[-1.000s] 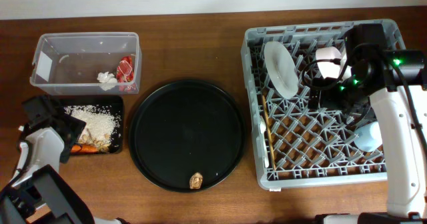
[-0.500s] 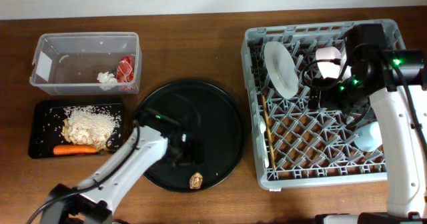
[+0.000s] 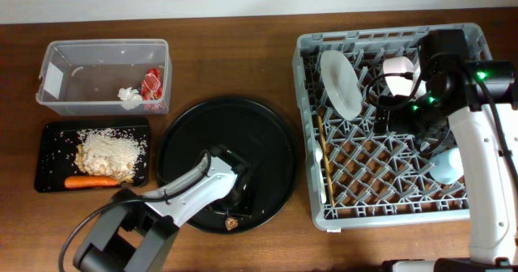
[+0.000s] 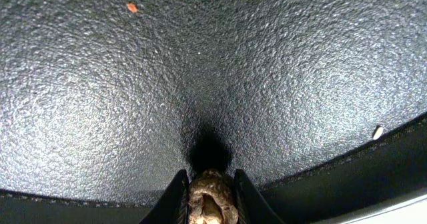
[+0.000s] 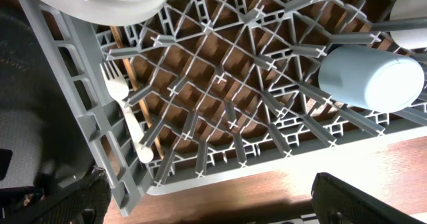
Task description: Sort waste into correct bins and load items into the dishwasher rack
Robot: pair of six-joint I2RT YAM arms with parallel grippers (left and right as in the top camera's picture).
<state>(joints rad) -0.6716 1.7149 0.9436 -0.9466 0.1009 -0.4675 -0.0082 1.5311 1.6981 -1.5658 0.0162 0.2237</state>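
Note:
My left gripper [image 4: 212, 184] is shut on a brownish food scrap [image 4: 212, 201] at the near rim of the round black tray [image 4: 200, 71]; in the overhead view the food scrap [image 3: 232, 222] shows just under the left arm. The shallow black tray [image 3: 47, 155] holds rice [image 3: 109, 149] and an orange carrot [image 3: 91, 181]. The clear tub [image 3: 81, 78] holds a tissue [image 3: 129, 95] and a red wrapper [image 3: 152, 84]. My right gripper [image 5: 213, 207] hangs open over the grey rack [image 3: 396, 218], with nothing between its fingers.
In the rack stand a white plate [image 3: 340, 82], a white cup [image 3: 396, 68], a light-blue cup [image 5: 370, 77], a white fork [image 5: 123, 107] and a wooden chopstick [image 3: 321, 146]. The right arm [image 3: 441, 70] covers the rack's far right part.
The left arm has swung from the shallow black tray to the round tray's near rim and closed on the food scrap. The right arm has not moved.

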